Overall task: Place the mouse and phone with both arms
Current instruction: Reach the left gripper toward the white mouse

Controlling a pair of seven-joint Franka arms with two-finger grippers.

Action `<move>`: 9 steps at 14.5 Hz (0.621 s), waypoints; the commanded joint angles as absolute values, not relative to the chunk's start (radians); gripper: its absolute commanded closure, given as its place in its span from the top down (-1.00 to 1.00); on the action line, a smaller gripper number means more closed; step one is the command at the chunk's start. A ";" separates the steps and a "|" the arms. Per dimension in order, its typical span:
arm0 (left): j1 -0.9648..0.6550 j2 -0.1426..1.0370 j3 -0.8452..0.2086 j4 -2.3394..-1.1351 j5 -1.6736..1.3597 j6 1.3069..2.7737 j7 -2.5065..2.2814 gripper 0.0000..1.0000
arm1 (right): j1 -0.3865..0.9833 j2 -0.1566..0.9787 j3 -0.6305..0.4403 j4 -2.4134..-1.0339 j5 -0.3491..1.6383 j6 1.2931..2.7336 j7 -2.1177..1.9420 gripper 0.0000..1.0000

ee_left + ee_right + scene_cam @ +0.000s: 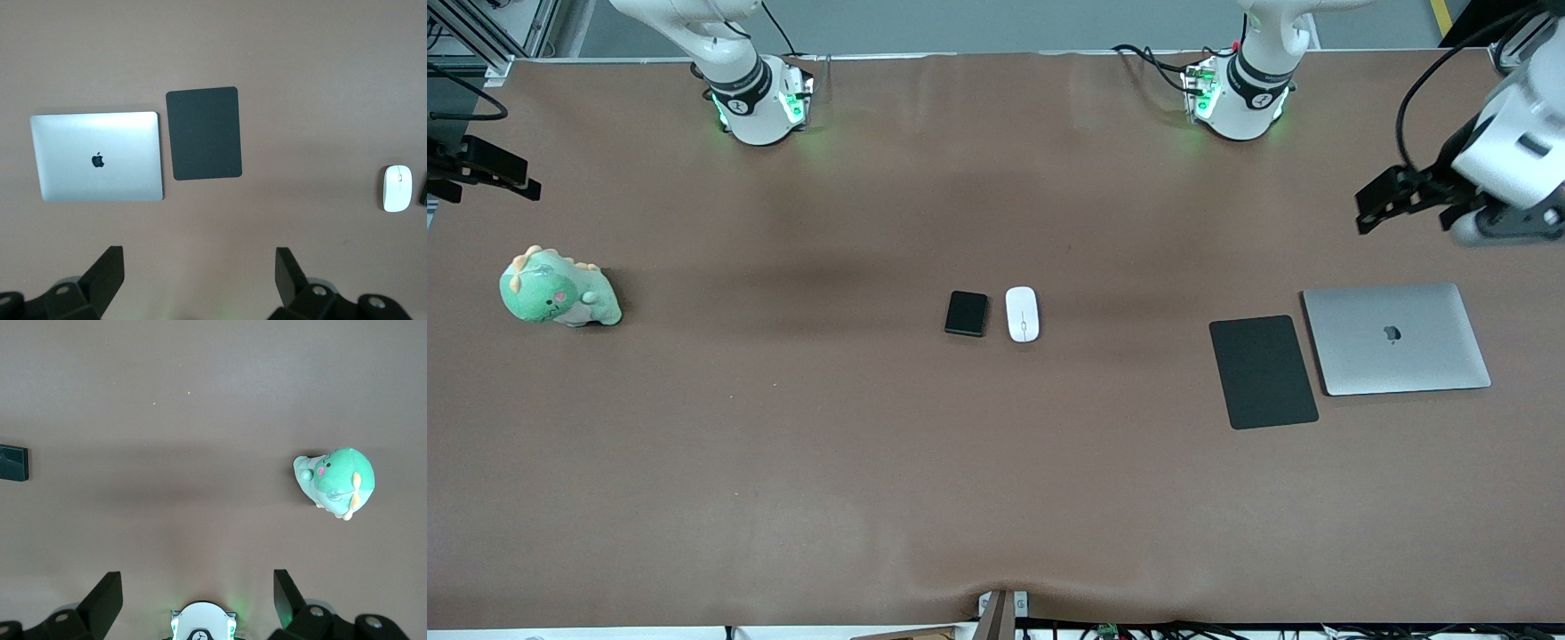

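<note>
The white mouse (1022,313) and the black phone (967,313) lie side by side at the middle of the brown table, the mouse toward the left arm's end. My left gripper (1385,203) is open and empty, high over the left arm's end of the table. Its wrist view shows the mouse (397,188) and a sliver of the phone (423,190), well away from its open gripper (200,259). My right gripper (511,180) is open and empty, high over the right arm's end. Its wrist view (198,580) shows the phone's edge (13,463).
A flat black mouse pad (1263,372) lies beside a closed silver laptop (1394,338) at the left arm's end; both show in the left wrist view (203,132) (97,157). A green dinosaur plush (559,289) sits at the right arm's end, also in the right wrist view (337,482).
</note>
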State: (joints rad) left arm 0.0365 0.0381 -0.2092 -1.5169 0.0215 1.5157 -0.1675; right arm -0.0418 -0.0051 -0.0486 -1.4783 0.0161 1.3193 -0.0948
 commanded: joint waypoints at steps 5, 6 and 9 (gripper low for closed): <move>-0.239 0.313 -0.215 -1.457 0.087 1.699 -0.406 1.00 | -0.038 0.028 -0.049 -1.471 0.008 1.302 -0.106 1.00; -0.285 0.354 -0.215 -1.459 0.094 1.738 -0.461 1.00 | -0.037 0.029 -0.049 -1.471 0.006 1.296 -0.104 1.00; -0.440 0.495 -0.213 -1.463 0.094 1.872 -0.677 1.00 | -0.044 0.054 -0.049 -1.470 0.003 1.295 -0.104 1.00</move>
State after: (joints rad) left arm -0.3594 0.4042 -0.2175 -1.5003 0.0696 1.8121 -0.5555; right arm -0.0419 0.0318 -0.0489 -1.4799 0.0153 1.3086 -0.0948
